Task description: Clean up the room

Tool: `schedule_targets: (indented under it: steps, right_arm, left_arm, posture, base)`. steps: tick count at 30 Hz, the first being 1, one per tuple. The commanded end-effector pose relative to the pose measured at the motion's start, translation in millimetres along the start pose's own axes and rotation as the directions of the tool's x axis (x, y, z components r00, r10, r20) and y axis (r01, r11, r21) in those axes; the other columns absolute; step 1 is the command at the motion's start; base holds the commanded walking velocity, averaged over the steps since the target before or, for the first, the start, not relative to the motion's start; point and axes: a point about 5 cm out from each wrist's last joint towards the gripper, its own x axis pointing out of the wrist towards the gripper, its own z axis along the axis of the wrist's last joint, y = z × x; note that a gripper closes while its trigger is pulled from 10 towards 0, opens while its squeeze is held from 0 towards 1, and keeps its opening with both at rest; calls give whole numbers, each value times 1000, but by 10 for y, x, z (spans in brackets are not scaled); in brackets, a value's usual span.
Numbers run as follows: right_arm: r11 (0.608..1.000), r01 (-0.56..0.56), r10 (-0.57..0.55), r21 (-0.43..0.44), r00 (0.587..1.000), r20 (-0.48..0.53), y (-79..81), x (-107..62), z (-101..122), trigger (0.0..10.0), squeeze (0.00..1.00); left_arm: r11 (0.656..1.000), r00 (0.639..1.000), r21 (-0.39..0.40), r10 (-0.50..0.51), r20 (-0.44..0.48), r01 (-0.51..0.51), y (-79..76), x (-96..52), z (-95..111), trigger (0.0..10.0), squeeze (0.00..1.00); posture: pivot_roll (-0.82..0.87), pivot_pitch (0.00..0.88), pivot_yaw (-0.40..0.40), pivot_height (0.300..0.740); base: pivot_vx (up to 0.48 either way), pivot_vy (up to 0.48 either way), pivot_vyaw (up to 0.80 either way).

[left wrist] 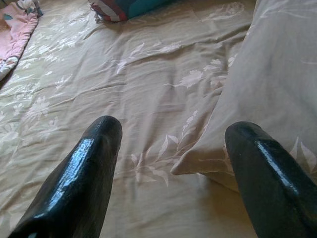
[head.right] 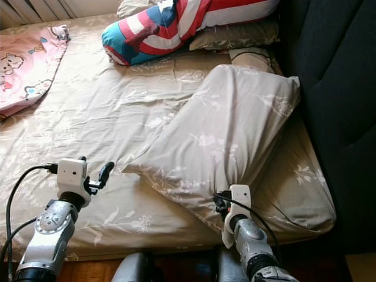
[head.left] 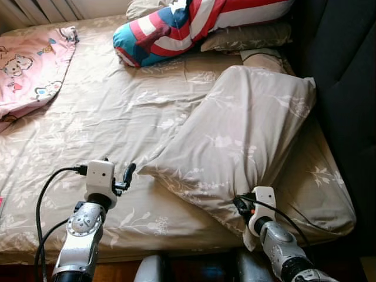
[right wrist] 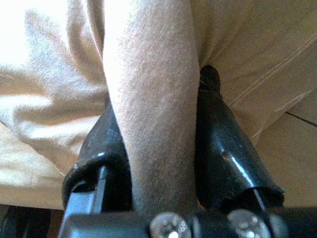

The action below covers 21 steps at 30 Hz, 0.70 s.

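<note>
Best kept pinched firmly on the near corner of the beige floral pillow (head.left: 241, 138), lying askew on the bed (head.left: 88, 117) by the dark headboard (head.left: 346, 88), right gripper (right wrist: 158, 144) clamped on fabric, forearm low; left gripper (left wrist: 173, 163) spread wide, empty, near the pillow's other corner.
</note>
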Motion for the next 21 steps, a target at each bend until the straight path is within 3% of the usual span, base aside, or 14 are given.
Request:
schedule_targets:
  steps: [1,10,21]
  right_arm:
    - [999,6,-1,34,985,-170,22,-97,-421,0,0]
    - [997,50,-41,57,988,-148,-52,-124,-432,0,0]
    - [986,149,-148,81,989,-18,-353,-194,-274,0,0]
  left_arm:
    - [1000,999,-11,22,-37,-22,35,-50,-101,10000,0]
    - [998,997,-36,43,-65,-46,2,-52,-211,10000,0]
    - [993,987,-94,50,-152,-65,-139,-45,-487,10000,0]
  posture:
    - [34,224,90,656]
    - [2,188,66,656]
    - [-89,94,30,656]
  base:
    - [0,0,0]
    - [0,0,0]
    - [0,0,0]
